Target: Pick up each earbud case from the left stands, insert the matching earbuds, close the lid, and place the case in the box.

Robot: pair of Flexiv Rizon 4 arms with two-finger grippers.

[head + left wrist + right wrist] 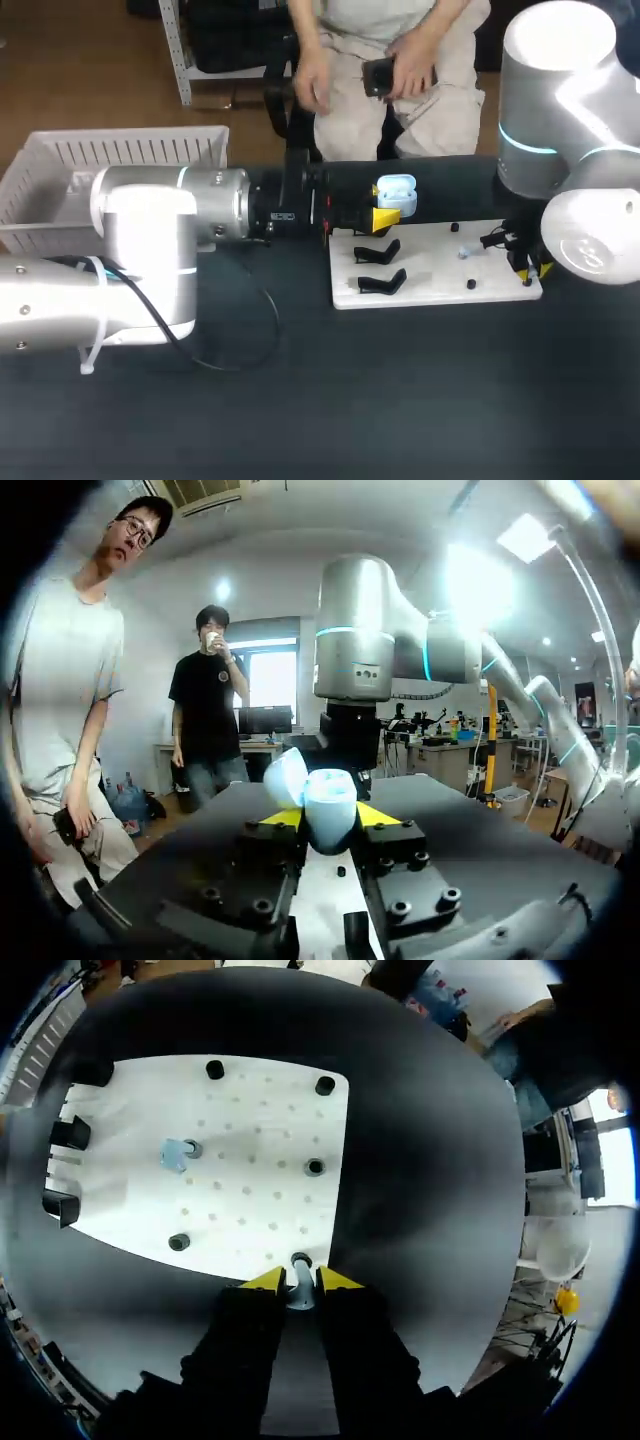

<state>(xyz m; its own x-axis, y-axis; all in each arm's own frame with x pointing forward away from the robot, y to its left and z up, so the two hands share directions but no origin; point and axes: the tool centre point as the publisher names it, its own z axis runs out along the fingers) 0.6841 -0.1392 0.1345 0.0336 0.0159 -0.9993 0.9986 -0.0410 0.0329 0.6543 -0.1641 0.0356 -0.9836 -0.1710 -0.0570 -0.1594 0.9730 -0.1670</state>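
My left gripper (385,216) is shut on a pale blue earbud case (396,192) and holds it above the far left corner of the white board (440,285). In the left wrist view the case (328,810) sits between the yellow tips with its lid open. My right gripper (300,1280) is at the board's near right corner, and its yellow tips press on a grey-blue earbud (300,1292) on a peg. Another earbud (178,1152) lies further in on the board (250,1140). In the head view the right gripper (522,266) is half hidden by its wrist.
Three black stands (378,252) (383,283) stand bare on the board's left side. Small black pegs (314,1167) dot the board. A white slatted basket (60,170) sits at the table's far left. A thin black cable (240,340) loops over the dark tabletop.
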